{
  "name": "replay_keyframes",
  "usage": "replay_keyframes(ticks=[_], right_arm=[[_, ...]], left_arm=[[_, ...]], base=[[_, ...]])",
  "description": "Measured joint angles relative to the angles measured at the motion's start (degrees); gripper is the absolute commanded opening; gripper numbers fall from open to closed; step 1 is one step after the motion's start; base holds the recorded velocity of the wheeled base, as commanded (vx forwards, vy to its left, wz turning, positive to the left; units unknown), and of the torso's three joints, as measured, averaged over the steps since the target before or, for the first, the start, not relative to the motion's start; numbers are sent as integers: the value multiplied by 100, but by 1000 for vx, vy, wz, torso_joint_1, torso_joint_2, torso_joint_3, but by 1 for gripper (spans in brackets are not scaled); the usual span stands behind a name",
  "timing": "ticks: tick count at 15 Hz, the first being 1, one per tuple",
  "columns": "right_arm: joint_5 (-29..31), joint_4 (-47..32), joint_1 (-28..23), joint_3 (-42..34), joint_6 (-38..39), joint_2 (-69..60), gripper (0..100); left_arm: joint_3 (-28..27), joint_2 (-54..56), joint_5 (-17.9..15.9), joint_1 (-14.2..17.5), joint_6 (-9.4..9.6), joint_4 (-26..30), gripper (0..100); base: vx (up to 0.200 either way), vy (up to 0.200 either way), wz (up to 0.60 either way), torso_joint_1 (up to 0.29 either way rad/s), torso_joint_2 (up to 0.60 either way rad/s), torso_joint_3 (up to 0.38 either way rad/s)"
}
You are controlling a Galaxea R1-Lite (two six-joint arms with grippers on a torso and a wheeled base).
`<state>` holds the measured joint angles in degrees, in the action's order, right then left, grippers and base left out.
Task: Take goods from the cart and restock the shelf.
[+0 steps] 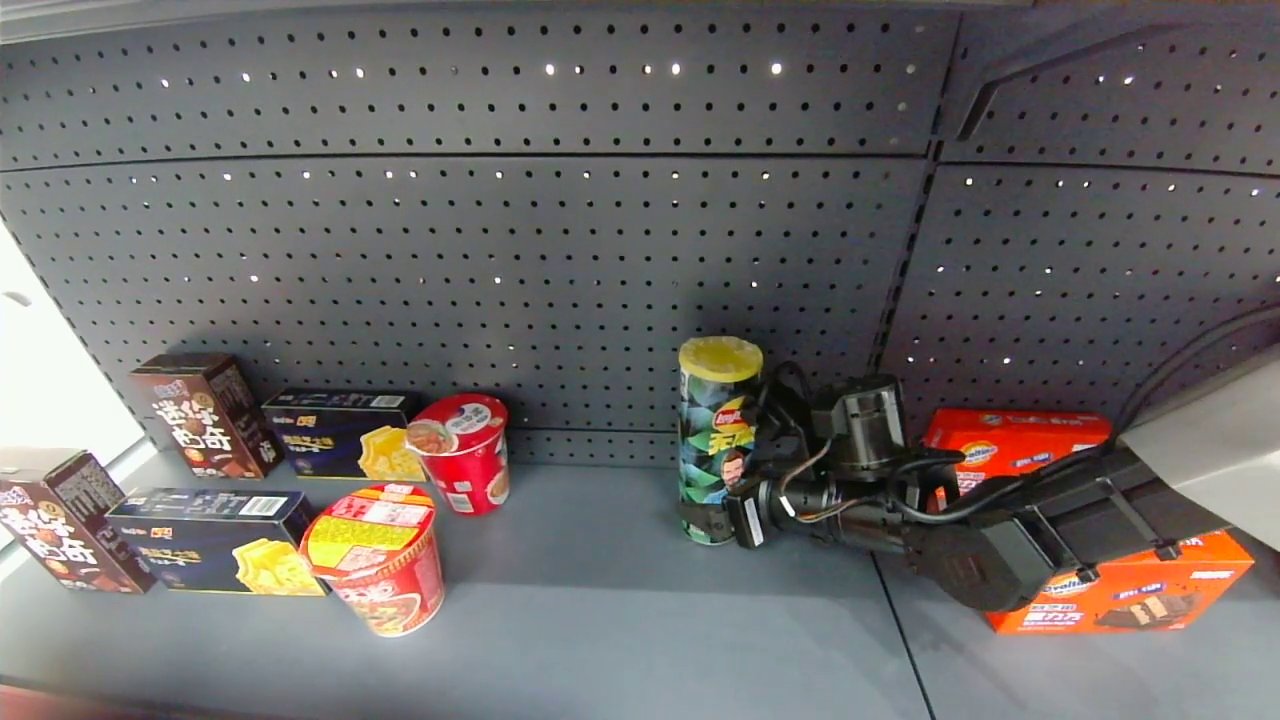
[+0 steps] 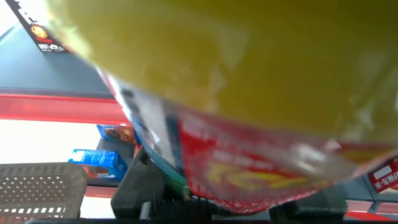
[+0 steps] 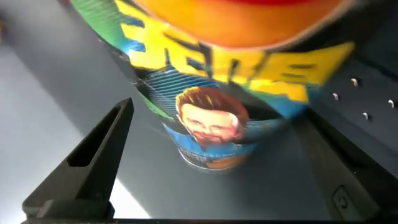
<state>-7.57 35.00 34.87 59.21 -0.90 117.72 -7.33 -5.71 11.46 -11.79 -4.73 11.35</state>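
The right arm reaches in from the right, low and nearly level, cables looped over its wrist. The right gripper sits at the foot of a chip can, its fingers spread on either side with a gap showing. The left gripper clamps a yellow and red package close before its wrist.

The grey shelf before me runs out from a perforated back panel. On my left, two brown boxes stand on it, one at the back and one at the front. Beside each lies a navy box, then a red cup. Near the middle a chip can stands upright with its yellow lid on. On my right lie two orange boxes.
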Motion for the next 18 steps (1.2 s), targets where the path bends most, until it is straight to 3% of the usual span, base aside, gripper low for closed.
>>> replay_keyframes(ticks=[3, 9, 10, 18], right_arm=[[-88, 430, 24, -4, 6, 132, 100], [-113, 477, 44, -78, 22, 176, 100], [-112, 521, 38, -87, 26, 176, 0], [22, 720, 297, -384, 216, 46, 0]], left_arm=[[-6, 0, 2, 0, 0, -2, 0], [-16, 0, 4, 0, 0, 0, 0], [-16, 0, 2, 0, 0, 0, 0], [6, 0, 9, 0, 0, 0, 0]], base=[[0, 0, 0, 0, 0, 0], [0, 0, 0, 0, 0, 0], [0, 0, 0, 0, 0, 0], [0, 0, 0, 0, 0, 0]])
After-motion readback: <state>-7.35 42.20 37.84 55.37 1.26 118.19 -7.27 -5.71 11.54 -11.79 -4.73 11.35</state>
